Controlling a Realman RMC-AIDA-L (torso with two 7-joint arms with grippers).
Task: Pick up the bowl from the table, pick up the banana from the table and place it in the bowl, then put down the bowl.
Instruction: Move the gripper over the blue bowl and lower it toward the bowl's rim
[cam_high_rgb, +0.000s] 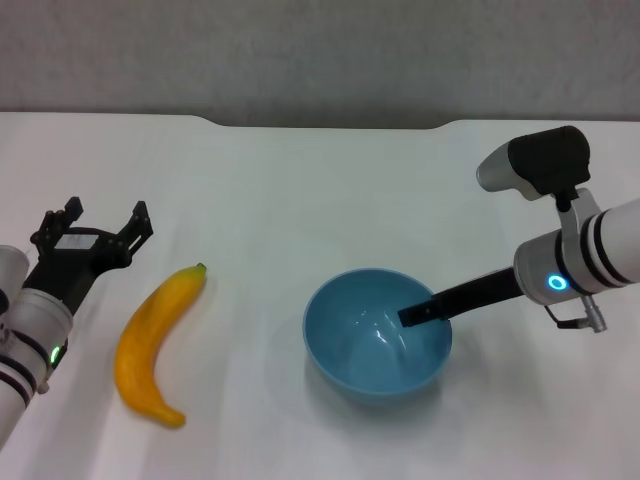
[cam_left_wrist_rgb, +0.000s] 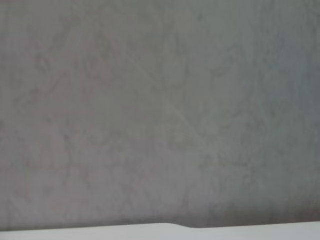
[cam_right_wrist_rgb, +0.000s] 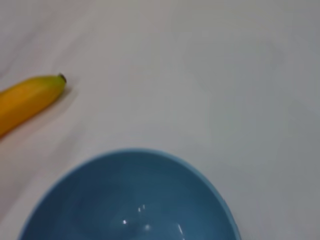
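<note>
The head view alone shows both arms. The left gripper (cam_high_rgb: 100, 228), jaws apart, hovers over the table (cam_high_rgb: 300, 190) just beside the banana (cam_high_rgb: 155, 345). The right gripper (cam_high_rgb: 412, 315) reaches over the rim of the bowl (cam_high_rgb: 350, 335); I cannot tell how its jaws stand. The right wrist view shows only the bowl's (cam_right_wrist_rgb: 100, 200) glossy blue inside and the banana's (cam_right_wrist_rgb: 30, 100) stem end. The left wrist view shows a grey wall (cam_left_wrist_rgb: 160, 110). There is 1 banana, smooth and curved, and 1 round, deep bowl, well apart on the matte white table.
</note>
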